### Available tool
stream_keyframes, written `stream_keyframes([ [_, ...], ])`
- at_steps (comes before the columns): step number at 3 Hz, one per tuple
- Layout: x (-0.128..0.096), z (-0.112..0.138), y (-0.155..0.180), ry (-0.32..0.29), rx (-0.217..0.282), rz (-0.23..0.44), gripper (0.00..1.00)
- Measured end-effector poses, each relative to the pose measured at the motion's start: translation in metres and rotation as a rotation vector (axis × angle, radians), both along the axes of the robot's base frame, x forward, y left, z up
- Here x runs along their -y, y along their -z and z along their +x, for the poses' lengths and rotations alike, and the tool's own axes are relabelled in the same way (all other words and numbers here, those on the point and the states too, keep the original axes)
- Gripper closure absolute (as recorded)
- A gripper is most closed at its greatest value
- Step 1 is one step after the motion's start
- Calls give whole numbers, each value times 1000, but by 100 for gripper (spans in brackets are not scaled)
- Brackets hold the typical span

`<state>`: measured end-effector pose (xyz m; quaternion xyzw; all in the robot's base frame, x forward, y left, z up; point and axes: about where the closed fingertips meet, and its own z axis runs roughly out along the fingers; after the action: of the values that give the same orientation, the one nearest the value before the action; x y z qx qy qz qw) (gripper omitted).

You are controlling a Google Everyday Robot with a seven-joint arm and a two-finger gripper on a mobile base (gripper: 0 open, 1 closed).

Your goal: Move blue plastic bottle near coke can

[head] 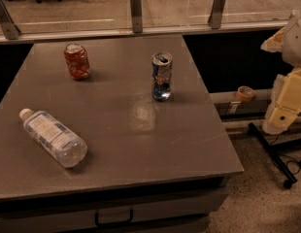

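Nearest us lies the blue plastic bottle (53,137), on its side on the worktop (141,144), well apart from our hand (281,115). The hand hangs beyond the worktop's edge; it is open. The coke can (77,61) stands upright beyond the bottle, also far from the hand. A blue-and-silver can (161,76) stands nearer the hand.

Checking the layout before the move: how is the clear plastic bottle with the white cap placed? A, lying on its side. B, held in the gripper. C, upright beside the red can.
A: the clear plastic bottle lies on its side at the front left of the grey table, apart from the dented red coke can; the gripper is off to the right, past the table's edge.
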<state>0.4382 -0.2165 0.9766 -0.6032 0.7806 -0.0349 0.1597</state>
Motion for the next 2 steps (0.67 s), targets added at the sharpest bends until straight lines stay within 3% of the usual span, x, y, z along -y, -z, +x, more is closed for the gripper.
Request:
stream_keyframes([
  [2, -6, -2, 0, -3, 17, 16, 0],
])
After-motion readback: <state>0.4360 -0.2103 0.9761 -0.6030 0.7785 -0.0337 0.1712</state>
